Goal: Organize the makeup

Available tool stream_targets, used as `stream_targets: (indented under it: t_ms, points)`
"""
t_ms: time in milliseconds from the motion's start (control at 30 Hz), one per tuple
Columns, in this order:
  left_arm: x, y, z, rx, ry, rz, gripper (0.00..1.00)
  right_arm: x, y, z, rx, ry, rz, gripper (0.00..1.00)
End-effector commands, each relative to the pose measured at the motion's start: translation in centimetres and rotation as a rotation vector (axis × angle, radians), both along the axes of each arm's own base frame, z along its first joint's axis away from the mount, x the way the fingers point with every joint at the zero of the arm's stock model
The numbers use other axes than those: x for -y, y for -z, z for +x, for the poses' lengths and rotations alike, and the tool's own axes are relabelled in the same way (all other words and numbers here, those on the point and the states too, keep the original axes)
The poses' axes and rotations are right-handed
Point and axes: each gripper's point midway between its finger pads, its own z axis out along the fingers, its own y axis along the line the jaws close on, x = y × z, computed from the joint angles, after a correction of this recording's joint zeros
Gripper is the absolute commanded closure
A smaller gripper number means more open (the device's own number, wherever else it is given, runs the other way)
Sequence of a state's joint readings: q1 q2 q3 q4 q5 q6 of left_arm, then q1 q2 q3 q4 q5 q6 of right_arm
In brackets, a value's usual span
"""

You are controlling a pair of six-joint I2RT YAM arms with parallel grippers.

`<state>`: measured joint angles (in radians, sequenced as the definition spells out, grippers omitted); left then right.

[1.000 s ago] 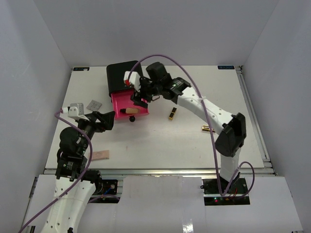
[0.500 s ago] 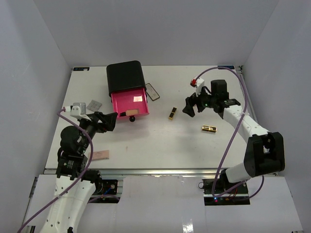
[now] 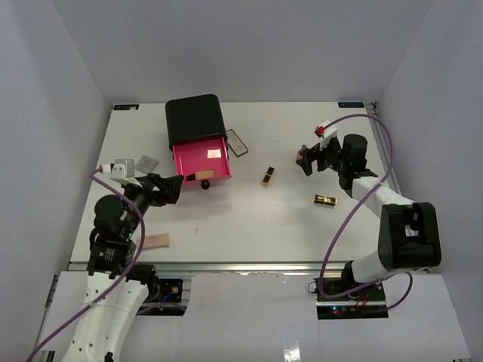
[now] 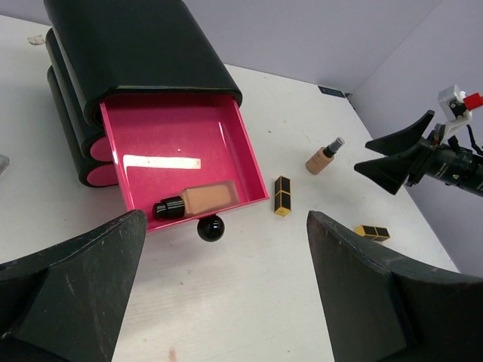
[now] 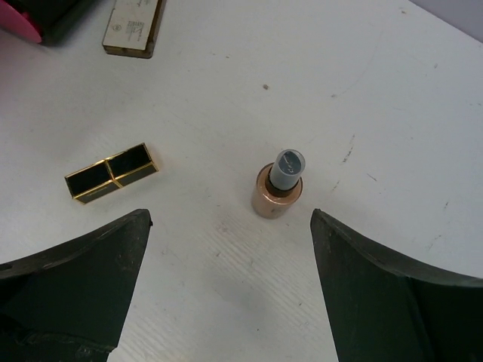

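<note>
A beige foundation bottle [image 4: 198,200] lies in the open pink drawer [image 4: 253,162]; it also shows from above [image 3: 198,174]. A second foundation bottle [image 5: 279,185] stands upright on the table, just ahead of my open, empty right gripper [image 5: 230,226], which hovers at the right [image 3: 306,160]. One gold-and-black lipstick [image 3: 267,176] lies mid-table, another [image 3: 325,200] nearer the right arm. The flat compact [image 3: 237,142] lies beside the drawer. The grey palette [image 3: 146,162] and the beige-pink pad [image 3: 157,240] lie at the left. My left gripper [image 3: 172,187] is open and empty, facing the drawer.
The black box [image 3: 195,117] stands at the back left with its pink drawer pulled out toward me; the drawer's round black knob [image 4: 210,228] sticks out in front. White walls close in the table on three sides.
My right gripper has left the pink drawer and swung right, now above the table just right of the upright bottle. The left arm has barely moved.
</note>
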<state>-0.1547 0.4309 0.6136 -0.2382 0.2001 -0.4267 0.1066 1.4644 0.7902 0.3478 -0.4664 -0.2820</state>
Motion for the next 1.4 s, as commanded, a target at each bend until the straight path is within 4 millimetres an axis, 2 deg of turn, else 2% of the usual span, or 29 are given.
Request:
stream_targets:
  t_ms: [0,367,600,800,1067,1367]
  points:
    - [0.4,0.3,0.1,-0.004,0.020,-0.001,0.02,0.7,-0.1,3.0,0.056,0.068,0.004,0.09]
    - [0.2,0.4,0.3,-0.011,0.014,0.000,0.02,0.5,3.6,6.2,-0.045,0.077,-0.021,0.19]
    - [0.2,0.6,0.5,-0.015,0.012,0.000,0.02,0.1,5.8,6.9,-0.108,0.053,-0.031,0.27]
    - [0.2,0.6,0.5,-0.015,0.015,0.000,0.02,-0.2,7.2,6.8,-0.149,0.032,-0.035,0.32]
    - [0.1,0.6,0.5,-0.015,0.013,0.000,0.02,-0.3,8.0,6.5,-0.171,0.014,-0.046,0.40]
    - [0.1,0.6,0.5,-0.016,0.013,0.002,0.02,-0.6,7.5,6.5,-0.170,-0.027,-0.058,0.63]
